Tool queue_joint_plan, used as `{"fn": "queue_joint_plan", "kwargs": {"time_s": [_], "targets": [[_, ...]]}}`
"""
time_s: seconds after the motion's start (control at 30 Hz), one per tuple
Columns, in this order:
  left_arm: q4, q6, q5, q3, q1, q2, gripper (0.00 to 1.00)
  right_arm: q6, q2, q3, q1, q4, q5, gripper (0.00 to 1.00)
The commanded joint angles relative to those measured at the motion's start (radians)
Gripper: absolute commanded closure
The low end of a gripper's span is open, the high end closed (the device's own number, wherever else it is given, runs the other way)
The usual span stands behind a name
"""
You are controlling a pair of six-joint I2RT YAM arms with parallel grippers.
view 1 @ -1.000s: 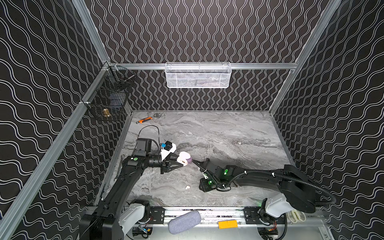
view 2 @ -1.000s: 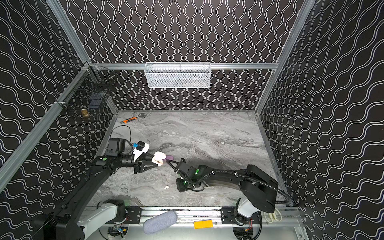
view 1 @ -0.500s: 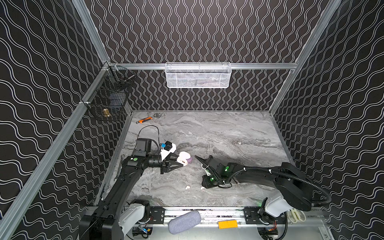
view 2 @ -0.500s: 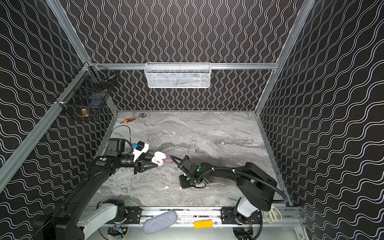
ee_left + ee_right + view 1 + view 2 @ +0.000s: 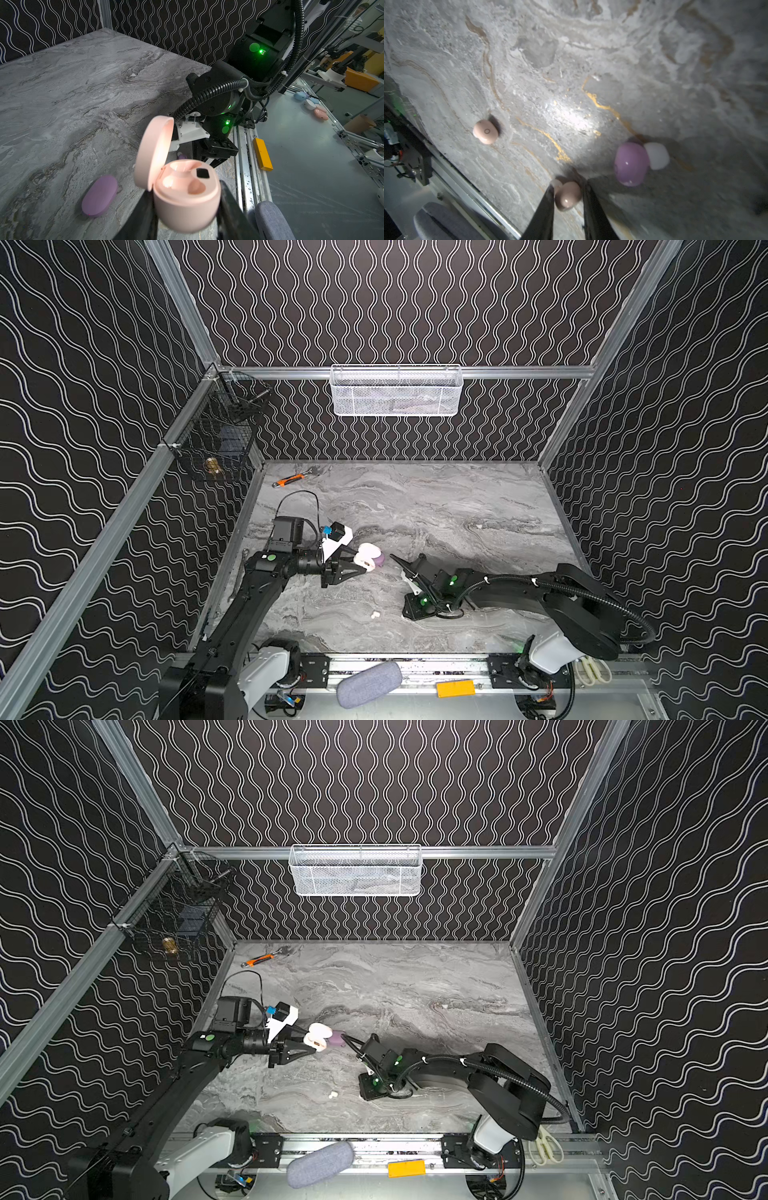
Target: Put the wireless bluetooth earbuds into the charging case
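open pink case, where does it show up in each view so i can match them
Top view: open pink case left of centre, held in the left gripper.
Top view: again left of centre, in the same grip.
Left wrist: close foreground, lid open, between the fingers.
Right wrist: not in it.
Shared landmark: grey pouch at the near edge.

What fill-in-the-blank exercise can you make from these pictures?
1. The left hand holds a pale pink pebble-shaped plastic charging case whose lid is ____.
2. Both sockets of that case are ____.
3. A purple pebble-shaped plastic case lies on the grey marbled table, its lid ____.
4. The right hand has its fingers on either side of a small pink plastic ____.
Missing words: open; empty; closed; earbud.
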Motion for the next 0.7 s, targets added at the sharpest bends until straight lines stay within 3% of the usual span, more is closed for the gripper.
{"fn": "queue_joint_plan", "kwargs": {"time_s": [0.0,0.43,0.6,0.67], "targets": [[0.019,-0.002,0.009,0.000,0.003,0.001,0.96,0.003,0.011,-0.005,0.000,0.012,-0.006,0.76],[0.019,0.000,0.010,0.001,0.002,0.011,0.96,0.007,-0.012,-0.014,0.000,0.014,0.001,0.83],[0.019,-0.005,0.009,0.004,0.003,0.010,0.96,-0.001,-0.012,-0.010,-0.002,0.009,0.011,0.82],[0.019,-0.006,0.007,0.002,0.002,0.007,0.96,-0.003,-0.009,-0.008,-0.004,0.007,0.010,0.75]]}}
